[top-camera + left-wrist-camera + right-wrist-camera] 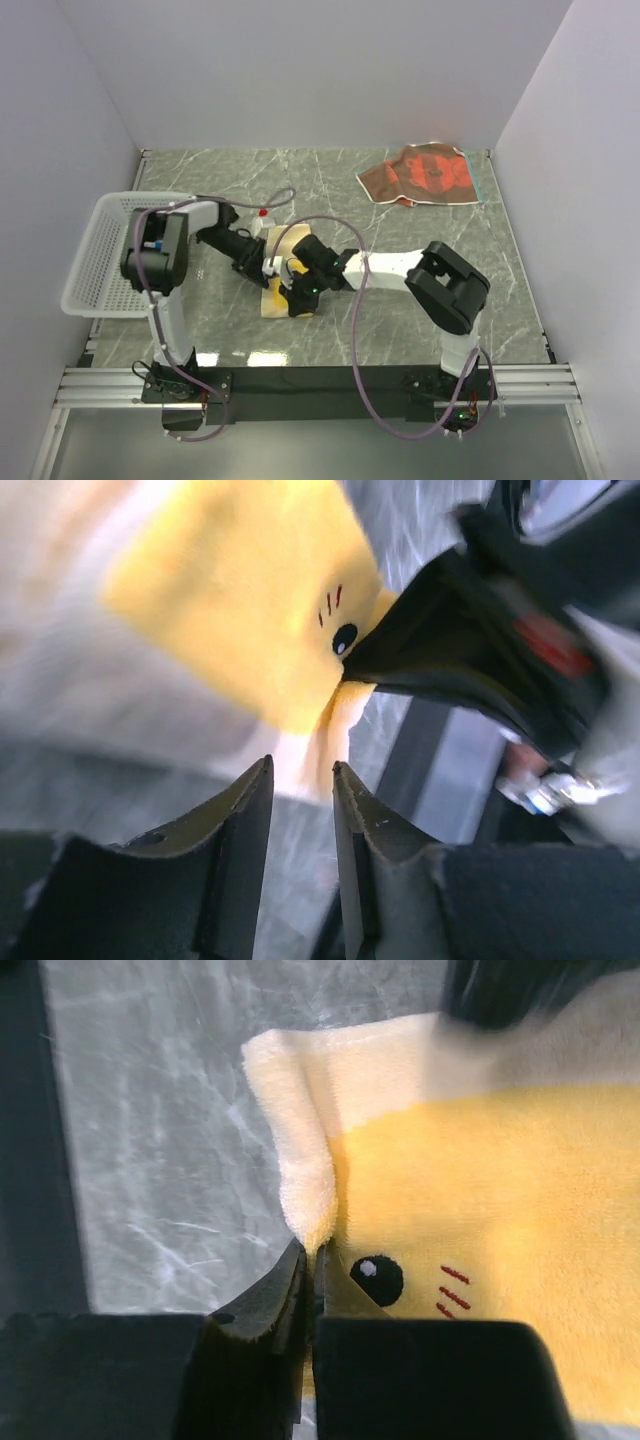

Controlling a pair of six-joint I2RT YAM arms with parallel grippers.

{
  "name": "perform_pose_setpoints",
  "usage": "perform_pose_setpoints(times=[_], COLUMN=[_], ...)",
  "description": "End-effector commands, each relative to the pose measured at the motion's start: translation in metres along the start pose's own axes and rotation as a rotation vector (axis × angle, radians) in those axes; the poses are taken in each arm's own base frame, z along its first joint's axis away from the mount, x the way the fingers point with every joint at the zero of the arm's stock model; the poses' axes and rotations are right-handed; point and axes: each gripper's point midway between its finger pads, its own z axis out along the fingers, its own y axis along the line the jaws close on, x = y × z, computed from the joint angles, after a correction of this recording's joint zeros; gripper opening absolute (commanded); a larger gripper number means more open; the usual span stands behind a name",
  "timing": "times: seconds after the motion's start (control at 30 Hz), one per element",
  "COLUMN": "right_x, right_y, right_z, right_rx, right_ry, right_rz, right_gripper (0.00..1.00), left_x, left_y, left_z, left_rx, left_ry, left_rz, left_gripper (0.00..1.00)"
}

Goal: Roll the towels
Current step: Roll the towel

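A yellow towel (281, 246) with a cream underside and a stitched face lies folded on the marble table between my two grippers. My right gripper (315, 1248) is shut on the towel's folded cream edge (305, 1175), right beside the black embroidered eye; in the top view it (297, 292) sits over the towel's near end. My left gripper (302, 770) stands open just short of the towel's corner (320, 750), with nothing between its fingers. The yellow towel (250, 610) fills the upper part of the left wrist view. A brown-and-orange patterned towel (425, 172) lies spread flat at the back right.
A white mesh basket (100, 255) stands at the left edge, next to the left arm. White walls close off the table at the back and both sides. Purple cables loop from both arms over the near middle of the table.
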Motion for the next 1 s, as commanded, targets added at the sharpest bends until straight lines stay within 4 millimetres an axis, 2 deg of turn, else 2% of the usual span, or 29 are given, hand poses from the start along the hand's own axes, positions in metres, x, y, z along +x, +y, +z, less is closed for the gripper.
perform_pose_setpoints(times=[0.0, 0.07, 0.1, 0.13, 0.17, 0.2, 0.23, 0.3, 0.37, 0.4, 0.43, 0.47, 0.5, 0.53, 0.57, 0.6, 0.67, 0.7, 0.77, 0.8, 0.83, 0.9, 0.97], right_x=[0.02, 0.015, 0.022, 0.025, 0.017, 0.021, 0.021, 0.021, 0.02, 0.025, 0.024, 0.025, 0.027, 0.027, 0.029, 0.032, 0.035, 0.037, 0.038, 0.041, 0.042, 0.044, 0.045], right_y=[0.028, 0.03, 0.025, 0.028, 0.024, 0.026, 0.025, 0.022, 0.014, 0.011, 0.008, 0.005, 0.004, -0.001, -0.002, -0.004, -0.006, -0.007, -0.01, -0.01, -0.011, -0.012, -0.014], right_z=[0.0, 0.001, 0.007, 0.007, 0.008, 0.01, 0.011, 0.014, 0.013, 0.016, 0.013, 0.013, 0.014, 0.013, 0.013, 0.014, 0.014, 0.015, 0.015, 0.017, 0.017, 0.02, 0.022], right_rx=[-0.239, -0.286, -0.305, -0.332, -0.355, -0.419, -0.44, -0.483, -0.486, -0.492, -0.504, -0.509, -0.521, -0.526, -0.53, -0.53, -0.532, -0.531, -0.533, -0.538, -0.541, -0.545, -0.544], right_ry=[0.062, 0.062, 0.08, 0.108, 0.099, 0.103, 0.107, 0.097, 0.087, 0.095, 0.084, 0.078, 0.078, 0.064, 0.062, 0.063, 0.062, 0.063, 0.063, 0.07, 0.076, 0.083, 0.085], right_rz=[0.235, 0.286, 0.33, 0.381, 0.396, 0.459, 0.509, 0.561, 0.596, 0.622, 0.642, 0.659, 0.69, 0.707, 0.717, 0.728, 0.738, 0.745, 0.748, 0.759, 0.77, 0.774, 0.78], right_gripper=[0.0, 0.0, 0.0, 0.0, 0.0, 0.0, 0.0, 0.0, 0.0, 0.0, 0.0, 0.0, 0.0, 0.0, 0.0, 0.0, 0.0, 0.0, 0.0, 0.0, 0.0, 0.0, 0.0], left_x=[-0.026, -0.027, -0.025, -0.03, -0.021, -0.017, -0.017, -0.005, -0.001, 0.0, 0.014, 0.018, 0.019, 0.023, 0.035, 0.032, 0.039, 0.036, 0.039, 0.042, 0.035, 0.036, 0.024], left_y=[-0.007, -0.008, -0.003, -0.008, -0.007, -0.005, -0.016, -0.011, -0.015, -0.025, -0.02, -0.023, -0.039, -0.036, -0.04, -0.044, -0.045, -0.055, -0.048, -0.049, -0.051, -0.044, -0.045], left_z=[-0.042, -0.059, -0.073, -0.087, -0.089, -0.096, -0.106, -0.107, -0.111, -0.114, -0.1, -0.091, -0.077, -0.071, -0.043, -0.037, -0.025, -0.014, -0.004, 0.007, 0.01, 0.02, 0.019], left_rx=[-0.085, -0.137, -0.168, -0.219, -0.239, -0.291, -0.358, -0.457, -0.583, -0.661, -0.667, -0.678, -0.676, -0.713, -0.664, -0.673, -0.685, -0.667, -0.684, -0.66, -0.671, -0.676, -0.722], left_ry=[-0.161, -0.24, -0.292, -0.354, -0.369, -0.384, -0.405, -0.4, -0.436, -0.426, -0.392, -0.365, -0.332, -0.283, -0.226, -0.228, -0.211, -0.213, -0.184, -0.163, -0.178, -0.147, -0.177], left_rz=[0.158, 0.164, 0.136, 0.17, 0.158, 0.173, 0.259, 0.351, 0.512, 0.649, 0.698, 0.78, 0.918, 0.991, 1.061, 1.125, 1.204, 1.284, 1.306, 1.322, 1.345, 1.348, 1.371], left_gripper=[0.36, 0.37, 0.37, 0.37, 0.37, 0.38, 0.38, 0.39, 0.46, 0.5, 0.52, 0.52, 0.54, 0.54, 0.55, 0.56, 0.58, 0.59, 0.59, 0.59, 0.59, 0.59, 0.59])
